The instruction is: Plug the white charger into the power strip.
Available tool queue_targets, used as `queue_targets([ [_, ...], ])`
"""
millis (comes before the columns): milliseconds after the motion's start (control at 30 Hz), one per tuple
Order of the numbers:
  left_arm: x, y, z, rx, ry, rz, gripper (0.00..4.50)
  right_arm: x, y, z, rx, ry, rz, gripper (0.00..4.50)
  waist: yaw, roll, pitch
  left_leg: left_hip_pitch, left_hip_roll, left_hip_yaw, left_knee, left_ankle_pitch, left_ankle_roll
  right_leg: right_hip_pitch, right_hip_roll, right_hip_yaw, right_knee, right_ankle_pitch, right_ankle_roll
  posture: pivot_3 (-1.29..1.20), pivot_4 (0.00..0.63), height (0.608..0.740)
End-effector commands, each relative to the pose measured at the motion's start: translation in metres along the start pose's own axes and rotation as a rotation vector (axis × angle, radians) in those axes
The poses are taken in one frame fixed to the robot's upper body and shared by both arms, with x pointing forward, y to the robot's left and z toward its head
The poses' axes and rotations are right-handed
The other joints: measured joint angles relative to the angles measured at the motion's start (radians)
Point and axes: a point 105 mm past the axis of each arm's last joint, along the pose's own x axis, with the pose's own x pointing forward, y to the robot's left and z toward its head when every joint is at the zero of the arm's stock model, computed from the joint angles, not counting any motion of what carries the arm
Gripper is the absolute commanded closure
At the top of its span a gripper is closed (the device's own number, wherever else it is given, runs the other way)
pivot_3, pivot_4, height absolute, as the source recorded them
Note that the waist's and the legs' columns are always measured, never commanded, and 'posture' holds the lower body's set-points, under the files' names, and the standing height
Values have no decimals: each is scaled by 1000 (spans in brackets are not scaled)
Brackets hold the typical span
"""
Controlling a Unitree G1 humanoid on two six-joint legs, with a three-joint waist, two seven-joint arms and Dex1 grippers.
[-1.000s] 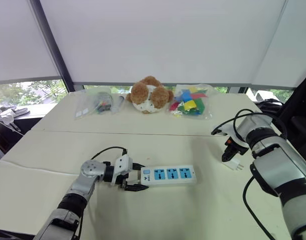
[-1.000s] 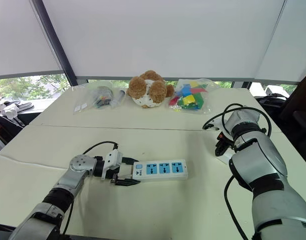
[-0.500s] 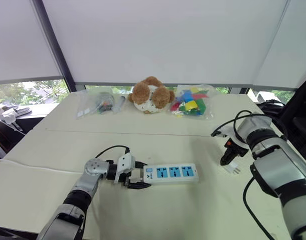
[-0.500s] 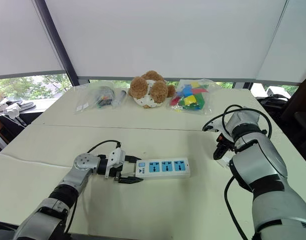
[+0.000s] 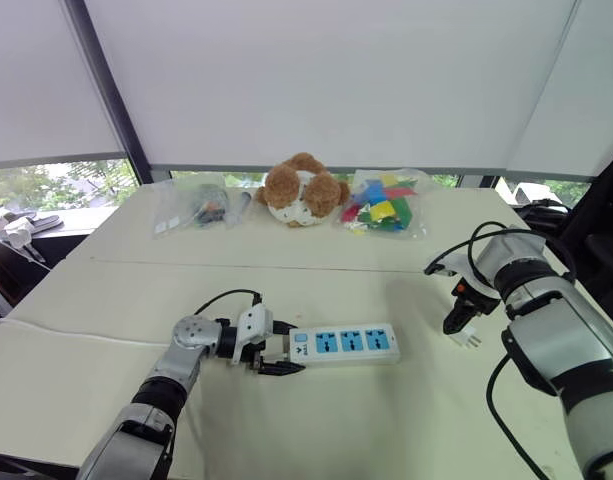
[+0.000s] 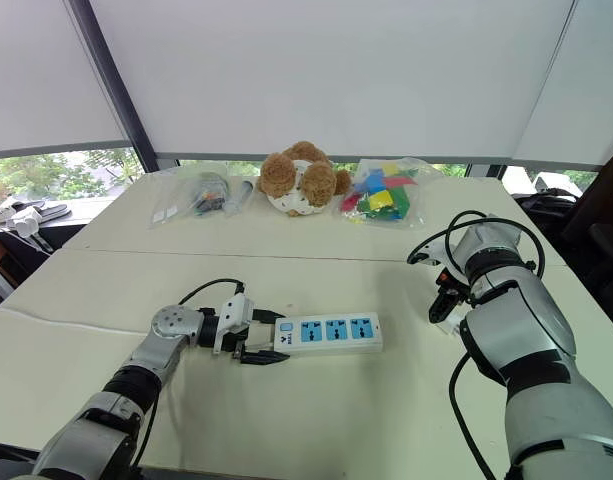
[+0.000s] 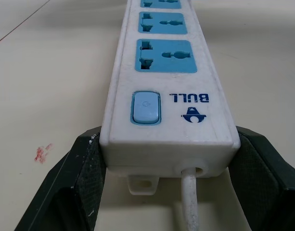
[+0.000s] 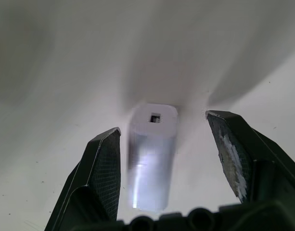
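The white charger (image 8: 152, 159) lies on the cream worktop (image 5: 406, 420), right under the right claw (image 5: 454, 322). The right wrist view shows it between the two black fingers (image 8: 101, 168). The right claw is spread wide, with a gap on each side of the charger, so the fingers do not touch it. One end of the charger has a small dark square hole.

The power strip (image 5: 344, 342) lies flat on the worktop, well apart from the right claw, on its inner side. It is white and has three blue sockets in a row. The left claw (image 5: 284, 348) holds the strip by the end nearest to it. In the left wrist view, one black finger (image 7: 84, 183) presses on each side of that end. A blue button (image 7: 146, 108) sits on that end, just ahead of the fingers. A white cord (image 7: 190, 202) comes out of the end between the fingers. A small red mark (image 7: 41, 153) is on the worktop just beside the left claw.

Far ahead of both claws, at the back of the worktop, sits a brown and white teddy bear (image 5: 301, 190). A clear bag of coloured blocks (image 5: 381, 205) lies just beside it on the right claw's side. Another clear bag (image 5: 196, 205) with small things in it lies near it on the left claw's side.
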Motion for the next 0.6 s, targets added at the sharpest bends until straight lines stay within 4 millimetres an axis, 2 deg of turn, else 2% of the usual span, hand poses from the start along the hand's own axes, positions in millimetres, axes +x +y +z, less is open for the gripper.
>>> queue_targets([
  [33,9,-12,-22,-48,84,-17,1492,-6,-1,3,-12,-11,-11,3256,0,0,0,0,0,0,0,0,0,0,0,0,0,0,0,0,150,739],
  [67,9,-12,-22,-48,84,-16,1492,-5,-1,3,-14,-8,-12,3694,0,0,0,0,0,0,0,0,0,0,0,0,0,0,0,0,150,739],
  [200,9,-10,-22,-46,86,-8,1492,-6,-2,4,-28,-14,-13,3771,0,0,0,0,0,0,0,0,0,0,0,0,0,0,0,0,150,739],
  [300,5,-9,-20,-45,96,-31,1492,-25,2,19,-86,-134,31,3771,0,0,0,0,0,0,0,0,-1,0,0,0,0,0,0,0,150,739],
  [367,2,-12,-19,-49,106,-84,1492,-42,9,30,-243,-235,75,3771,-3,0,0,0,0,0,0,1,-1,-1,0,0,0,0,1,0,150,739],
  [433,0,-15,-16,-50,118,-147,1492,-60,23,46,-392,-414,112,3771,-5,0,0,-1,0,0,-1,1,-1,-1,0,0,0,1,2,0,150,739],
  [500,-3,-17,-14,-49,138,-204,1492,-78,48,57,-492,-607,191,3771,-6,-1,1,-1,0,-1,-2,1,-1,-1,0,0,-1,1,3,0,150,739],
  [600,-4,-19,-10,-51,152,-270,1492,-96,75,60,-610,-781,263,3771,-27,-1,1,-1,1,-2,-5,0,-1,-2,2,0,-2,-1,4,0,150,739],
])
